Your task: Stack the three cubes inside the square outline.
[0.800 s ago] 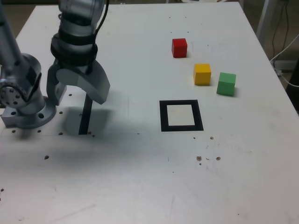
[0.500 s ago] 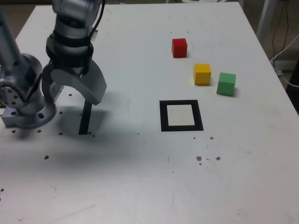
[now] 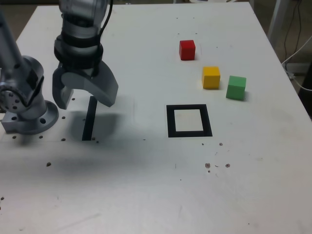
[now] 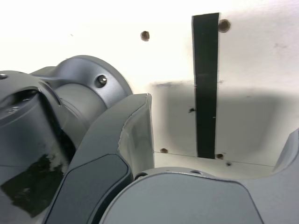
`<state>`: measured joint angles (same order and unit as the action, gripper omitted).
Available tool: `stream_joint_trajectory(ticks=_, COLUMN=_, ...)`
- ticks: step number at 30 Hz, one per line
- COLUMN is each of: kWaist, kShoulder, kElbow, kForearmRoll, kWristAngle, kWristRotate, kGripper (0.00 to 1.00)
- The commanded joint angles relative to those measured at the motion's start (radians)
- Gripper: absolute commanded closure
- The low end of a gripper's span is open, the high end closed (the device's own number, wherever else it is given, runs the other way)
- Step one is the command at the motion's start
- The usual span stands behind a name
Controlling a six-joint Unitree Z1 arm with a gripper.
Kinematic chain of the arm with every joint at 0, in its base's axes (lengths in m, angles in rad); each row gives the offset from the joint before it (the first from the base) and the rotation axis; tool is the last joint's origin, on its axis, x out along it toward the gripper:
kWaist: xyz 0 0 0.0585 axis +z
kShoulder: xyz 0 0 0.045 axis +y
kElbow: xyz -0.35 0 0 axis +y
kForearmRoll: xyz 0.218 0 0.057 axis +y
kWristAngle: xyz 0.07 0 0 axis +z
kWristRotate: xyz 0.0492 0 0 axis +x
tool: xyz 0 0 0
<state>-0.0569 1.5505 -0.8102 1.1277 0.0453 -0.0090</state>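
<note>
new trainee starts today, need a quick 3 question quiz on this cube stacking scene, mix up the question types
1. True or false: a cube already sits inside the square outline.
2. In the exterior view, which cube lies farthest to the right? A) red cube B) yellow cube C) green cube
3. Fill the blank: the gripper hangs open and empty above the straight black ____, near the arm's base.

Key:
1. False; the white centre is bare and all three cubes stand on the table beyond it.
2. C
3. tape strip
</note>
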Motion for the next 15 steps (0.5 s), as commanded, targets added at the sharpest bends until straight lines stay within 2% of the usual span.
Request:
stream_joint_trajectory(ticks=1, kWaist=0.013, kShoulder=0.003, kElbow=-0.015, kForearmRoll=-0.011, kWristAngle=0.007, kWristRotate=-0.011, kGripper=0.01)
stream_joint_trajectory(ticks=7, kWaist=0.055, kShoulder=0.023, kElbow=-0.096, kForearmRoll=0.000, kWristAngle=0.015, kWristRotate=0.001, kGripper=0.01)
stream_joint_trajectory(ticks=15, kWaist=0.098, kShoulder=0.094, kElbow=-0.279, kForearmRoll=0.073, kWristAngle=0.047, kWristRotate=0.028, kGripper=0.01)
